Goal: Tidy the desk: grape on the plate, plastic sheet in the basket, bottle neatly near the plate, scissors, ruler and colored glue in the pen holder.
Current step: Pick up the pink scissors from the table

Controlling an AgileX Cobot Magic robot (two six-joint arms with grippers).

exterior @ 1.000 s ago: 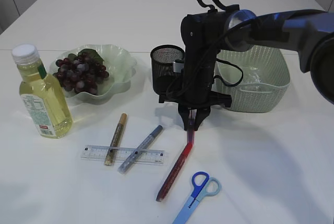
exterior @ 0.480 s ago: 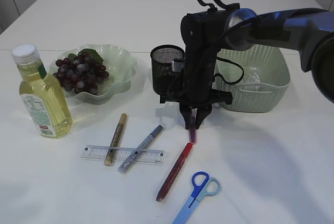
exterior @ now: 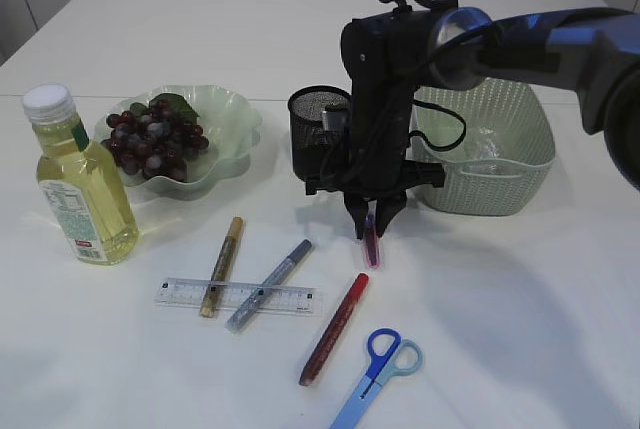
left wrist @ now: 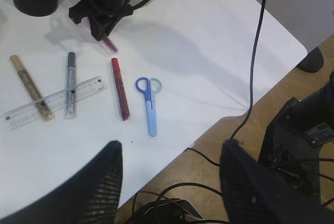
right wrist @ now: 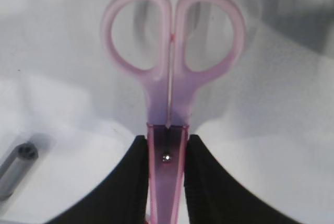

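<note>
**Pink scissors could snag on the holder rim**

On the left, the bottle (exterior: 80, 189) stands near the plate (exterior: 235, 124), which holds the grapes (exterior: 155, 139). Moving right, two glue sticks (exterior: 222, 264) lie across the ruler (exterior: 180, 293), and a red one (exterior: 335, 327) lies beside them. The left gripper (left wrist: 169, 153) hangs wide and empty.

The right gripper (exterior: 371, 224) pinches the pink scissors (exterior: 372, 251) near the pivot, with the loops pointing to the back just right of the pen holder (exterior: 315, 134). The grip is narrow, so the scissors may swing or slip. The broad loops may also catch the rim and tip the holder.

The blue scissors (exterior: 375, 369) lie near the table's front edge, and the basket (exterior: 500, 184) stands furthest right.
</note>
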